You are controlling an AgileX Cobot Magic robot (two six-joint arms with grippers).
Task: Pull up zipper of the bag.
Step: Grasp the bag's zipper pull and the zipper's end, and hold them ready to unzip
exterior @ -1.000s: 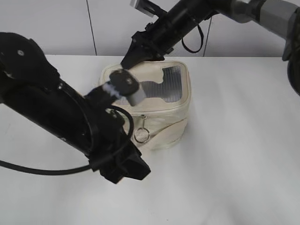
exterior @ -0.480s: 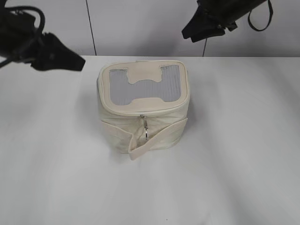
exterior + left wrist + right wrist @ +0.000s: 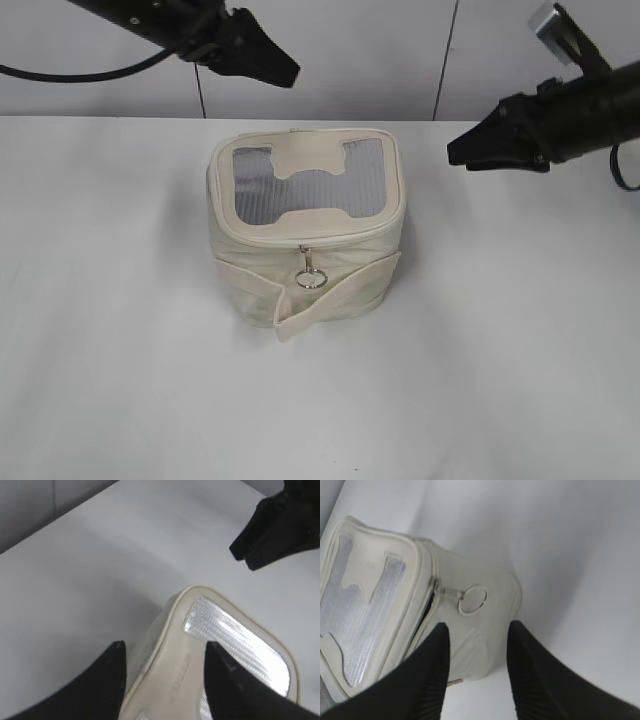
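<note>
The cream bag (image 3: 255,265) stands upright mid-table, its grey ribbed window and tab handle facing up. The zipper (image 3: 350,233) runs round the top panel edge, and a silver ring pull (image 3: 311,279) hangs at the front. In the right wrist view the ring pull (image 3: 472,600) lies on the bag (image 3: 370,585), beside a dark gap in the zip track. My left gripper (image 3: 275,65) is open and empty, high behind the bag's left. Its jaws (image 3: 164,647) hover over the bag's top edge (image 3: 172,625). My right gripper (image 3: 468,152) is open and empty, off to the bag's right, jaws (image 3: 479,626) apart.
The white table (image 3: 500,350) carries only the bag. A pale wall (image 3: 350,50) with vertical seams stands behind the table's far edge. The right gripper (image 3: 272,530) also shows at the top right of the left wrist view.
The left arm swung from the far left to above and behind the bag. The right arm moved across to the right side. The ring pull now faces the camera.
</note>
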